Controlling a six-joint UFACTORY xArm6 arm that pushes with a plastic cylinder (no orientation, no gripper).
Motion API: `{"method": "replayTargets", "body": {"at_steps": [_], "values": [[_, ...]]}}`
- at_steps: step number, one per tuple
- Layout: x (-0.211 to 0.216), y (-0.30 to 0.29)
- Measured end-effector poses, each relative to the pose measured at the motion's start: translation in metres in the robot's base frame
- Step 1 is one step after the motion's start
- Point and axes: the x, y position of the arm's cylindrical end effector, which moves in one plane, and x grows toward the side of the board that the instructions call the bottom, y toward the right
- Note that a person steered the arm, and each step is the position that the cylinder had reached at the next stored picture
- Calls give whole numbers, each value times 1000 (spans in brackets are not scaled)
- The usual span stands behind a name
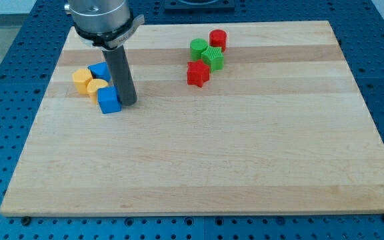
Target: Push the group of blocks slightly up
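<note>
My tip [128, 103] stands at the view's left, touching or almost touching the right side of a blue cube [109, 100]. This cube belongs to a tight group with a yellow half-round block [97, 87], a yellow hexagonal block [81, 80] and a blue triangular block [101, 71], partly hidden behind the rod. A second group sits at the view's top centre: a red cylinder [218, 40], a green cylinder [198, 47], a green star-shaped block [213, 58] and a red star-shaped block [197, 73].
The blocks lie on a light wooden board [199, 167] set on a blue perforated table [5, 40]. The arm's grey housing [102, 20] hangs over the board's top left corner.
</note>
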Motion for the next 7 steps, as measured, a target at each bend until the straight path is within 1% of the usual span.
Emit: {"method": "replayTargets", "body": {"at_steps": [2,3,5,7], "values": [[-19,-28],[-24,-24],[-21,91],[-24,135]]}}
